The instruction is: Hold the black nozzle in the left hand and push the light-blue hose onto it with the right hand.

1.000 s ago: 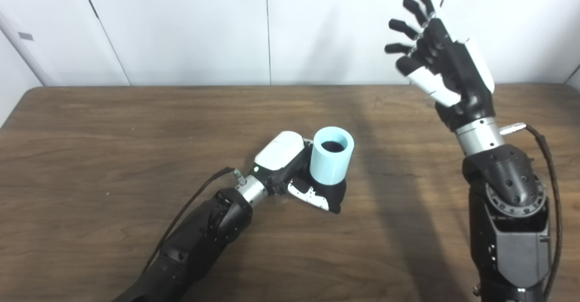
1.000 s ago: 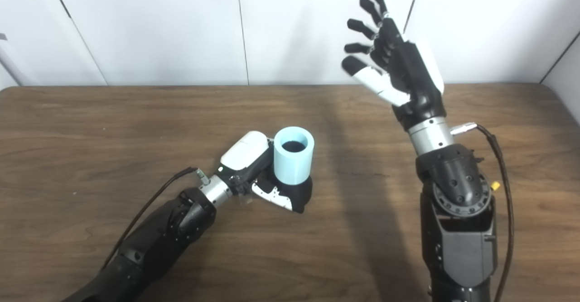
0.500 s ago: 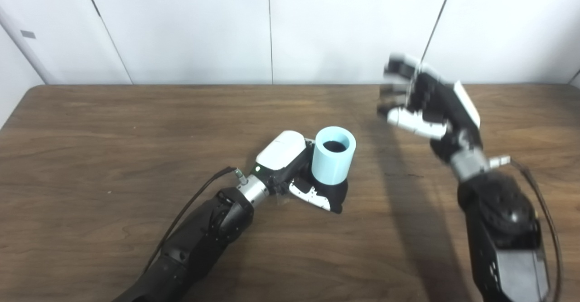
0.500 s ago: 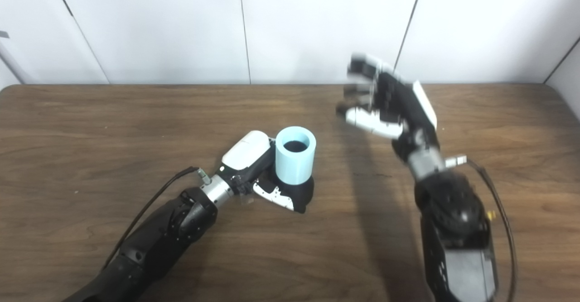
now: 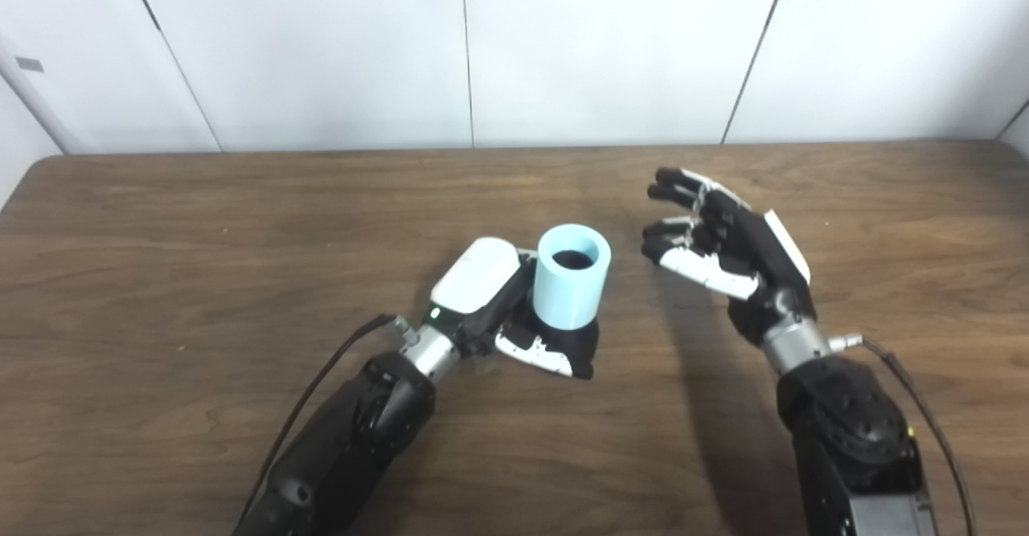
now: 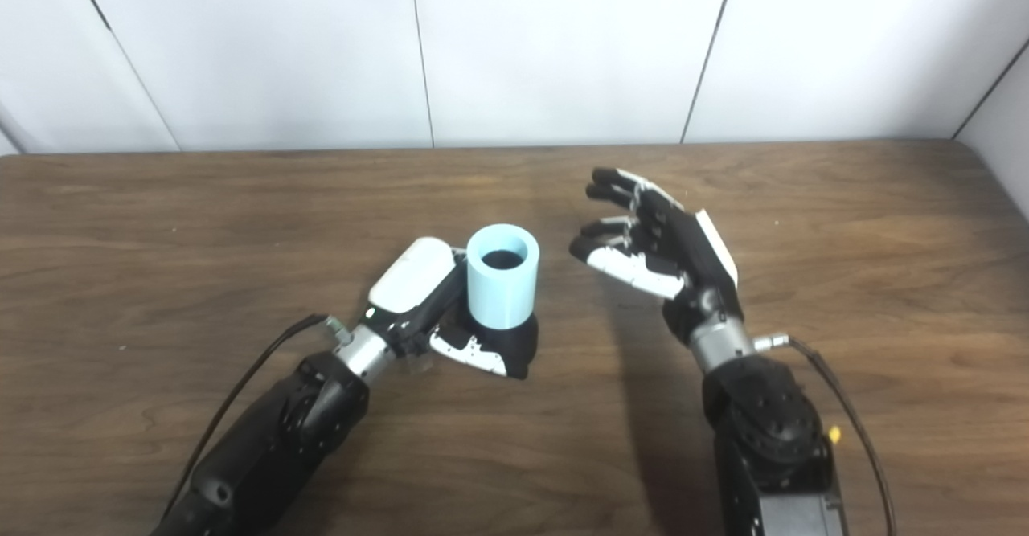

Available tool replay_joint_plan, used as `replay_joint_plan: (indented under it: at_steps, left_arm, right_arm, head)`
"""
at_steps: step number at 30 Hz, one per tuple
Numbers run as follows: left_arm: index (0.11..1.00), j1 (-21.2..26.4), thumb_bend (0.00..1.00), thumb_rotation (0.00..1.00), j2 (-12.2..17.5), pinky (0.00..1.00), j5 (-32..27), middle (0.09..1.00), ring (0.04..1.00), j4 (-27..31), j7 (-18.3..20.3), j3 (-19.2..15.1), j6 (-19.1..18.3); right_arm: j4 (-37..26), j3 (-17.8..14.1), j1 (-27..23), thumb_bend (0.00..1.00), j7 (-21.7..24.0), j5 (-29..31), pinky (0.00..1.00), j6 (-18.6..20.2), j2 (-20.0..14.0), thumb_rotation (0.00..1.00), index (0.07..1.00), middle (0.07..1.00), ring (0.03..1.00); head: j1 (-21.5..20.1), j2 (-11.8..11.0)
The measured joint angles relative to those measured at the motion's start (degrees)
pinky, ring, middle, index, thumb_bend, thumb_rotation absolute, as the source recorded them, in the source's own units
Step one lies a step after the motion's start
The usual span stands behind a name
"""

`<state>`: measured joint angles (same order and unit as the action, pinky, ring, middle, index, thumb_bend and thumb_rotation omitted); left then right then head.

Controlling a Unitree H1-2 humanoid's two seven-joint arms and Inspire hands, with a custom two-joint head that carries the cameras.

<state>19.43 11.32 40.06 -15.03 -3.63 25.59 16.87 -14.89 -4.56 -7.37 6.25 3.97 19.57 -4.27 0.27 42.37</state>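
Nearest, the left robot hand was wrapped around the black nozzle under the light-blue hose, holding it upright just above the table. Just beside the hose, the right robot hand hovered empty, fingers spread apart.

Matt wood, matt plastic
The table is matt grained wood; the light-blue hose looks smooth matt plastic.

Left hand grips nozzle; right hand spread.
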Motion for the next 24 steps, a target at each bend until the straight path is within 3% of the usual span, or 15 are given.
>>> replay_joint_plan:
  at_steps: [2, 5, 8, 11, 19, 24]
  left_arm:
    - [0.943, -2.2, 0.97, 0.40, 0.0, 0.84, -1.6, 0.953, 0.938, 4.0, 2.4, -1.2, -2.7]
    - [0.994, -4.0, 1.00, 0.46, -0.1, 0.96, -3.2, 0.995, 0.994, 8.7, 6.9, -2.5, -7.0]
    - [1.000, -5.2, 1.00, 0.46, -0.6, 0.96, -6.1, 1.000, 1.000, 11.7, 10.3, -5.5, -10.8]
    - [1.000, -6.2, 1.00, 0.42, -1.1, 0.89, -9.1, 1.000, 1.000, 13.1, 11.5, -8.5, -13.8]
    - [1.000, -6.6, 0.95, 0.22, -1.1, 0.81, -11.0, 1.000, 1.000, 13.3, 11.4, -10.9, -14.8]
    - [1.000, -6.6, 0.98, 0.21, -1.2, 0.80, -11.0, 1.000, 1.000, 13.0, 11.2, -10.8, -14.8]
  right_arm:
    - [0.4, -0.7, 0.5, 0.54, -0.8, 0.8, 0.42, 0.0, 0.7, 0.25, 0.785, 0.798, 0.613]
    - [1.5, -1.1, 0.5, 0.53, -1.8, 1.6, 0.42, 0.1, 1.7, 0.25, 0.800, 0.817, 0.628]
    - [1.7, -1.2, 0.5, 0.52, -2.5, 2.0, 0.42, 0.1, 2.6, 0.22, 0.800, 0.816, 0.618]
    - [2.0, -1.5, 0.5, 0.53, -3.6, 2.0, 0.42, 0.1, 3.0, 0.23, 0.799, 0.810, 0.615]
    - [2.7, -2.0, 0.6, 0.54, -5.3, 2.5, 0.38, -0.2, 4.4, 0.21, 0.780, 0.772, 0.558]
    - [2.7, -2.0, 2.0, 0.56, -5.4, 3.0, 0.37, -1.4, 5.0, 0.23, 0.780, 0.768, 0.545]
  head:
    - [0.0, 0.0]
    - [0.0, 0.1]
    - [0.0, 0.2]
    - [0.0, 0.3]
    - [-0.4, 0.9]
    - [-0.4, 1.2]
